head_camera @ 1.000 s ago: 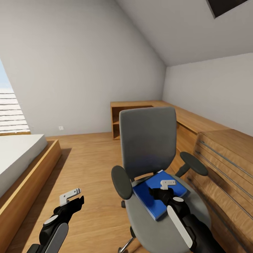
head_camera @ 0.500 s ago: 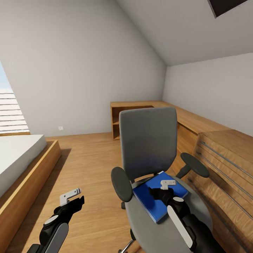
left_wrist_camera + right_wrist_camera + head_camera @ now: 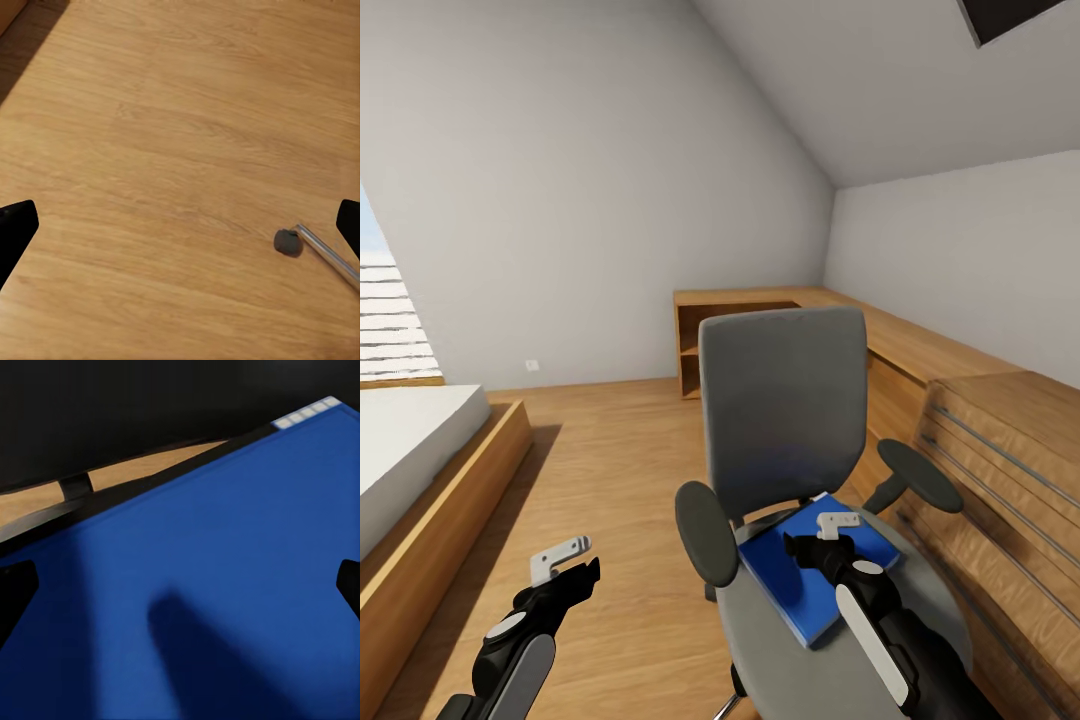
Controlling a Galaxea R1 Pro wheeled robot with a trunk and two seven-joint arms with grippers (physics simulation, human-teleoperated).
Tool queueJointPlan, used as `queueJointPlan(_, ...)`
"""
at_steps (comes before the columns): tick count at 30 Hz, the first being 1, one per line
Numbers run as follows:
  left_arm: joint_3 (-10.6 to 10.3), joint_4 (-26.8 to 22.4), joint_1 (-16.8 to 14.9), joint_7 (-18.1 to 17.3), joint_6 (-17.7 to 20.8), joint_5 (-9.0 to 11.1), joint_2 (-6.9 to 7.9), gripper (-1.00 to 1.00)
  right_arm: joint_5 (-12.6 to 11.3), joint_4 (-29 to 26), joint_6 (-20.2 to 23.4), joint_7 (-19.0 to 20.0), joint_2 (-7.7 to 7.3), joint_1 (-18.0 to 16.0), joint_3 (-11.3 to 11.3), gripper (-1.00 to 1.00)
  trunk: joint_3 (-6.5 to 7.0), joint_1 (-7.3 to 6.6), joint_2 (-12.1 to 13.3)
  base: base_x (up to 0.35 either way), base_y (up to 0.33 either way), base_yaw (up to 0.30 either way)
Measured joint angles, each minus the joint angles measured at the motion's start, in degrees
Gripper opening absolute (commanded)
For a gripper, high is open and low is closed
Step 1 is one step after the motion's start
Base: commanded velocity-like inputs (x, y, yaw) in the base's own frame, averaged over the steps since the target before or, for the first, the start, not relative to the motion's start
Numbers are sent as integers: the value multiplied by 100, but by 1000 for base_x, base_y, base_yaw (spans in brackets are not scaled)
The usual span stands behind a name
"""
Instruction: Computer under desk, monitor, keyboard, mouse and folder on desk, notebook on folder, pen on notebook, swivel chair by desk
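The grey swivel chair point(image 3: 780, 400) stands in front of me with its backrest toward the far wall. A blue folder point(image 3: 800, 575) lies flat on its seat. My right gripper point(image 3: 815, 535) hovers just above the folder, open, with nothing between its fingers. In the right wrist view the folder point(image 3: 225, 585) spreads close below that gripper point(image 3: 180, 592), whose dark fingertips sit wide apart. My left gripper point(image 3: 572, 565) hangs open over the bare floor to the left of the chair. The left wrist view shows one chair caster point(image 3: 285, 241) on the wooden floor.
A long wooden desk point(image 3: 920, 345) runs along the right wall, with a drawer unit point(image 3: 1000, 450) close to the chair's right armrest point(image 3: 920, 475). An open shelf point(image 3: 705, 345) stands at the far corner. A low bed point(image 3: 410, 440) lies at the left.
The whole picture has shifted slightly. The chair's right armrest and the folder sit a little lower and to the right. Both grippers hold the same places.
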Motion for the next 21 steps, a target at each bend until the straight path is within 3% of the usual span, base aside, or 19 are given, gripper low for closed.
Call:
queueJointPlan(7, -28, -15, 0, 0, 1, 0, -2, 100, -1, 0, 0, 0, 0, 0, 0, 100, 0, 0, 0, 2, 0, 0)
queueJointPlan(21, -39, -23, -1, 0, -8, 0, -9, 100, 45, -44, 10, 0, 1, -3, -6, 100, -250, 306, -561, 0, 0, 0)
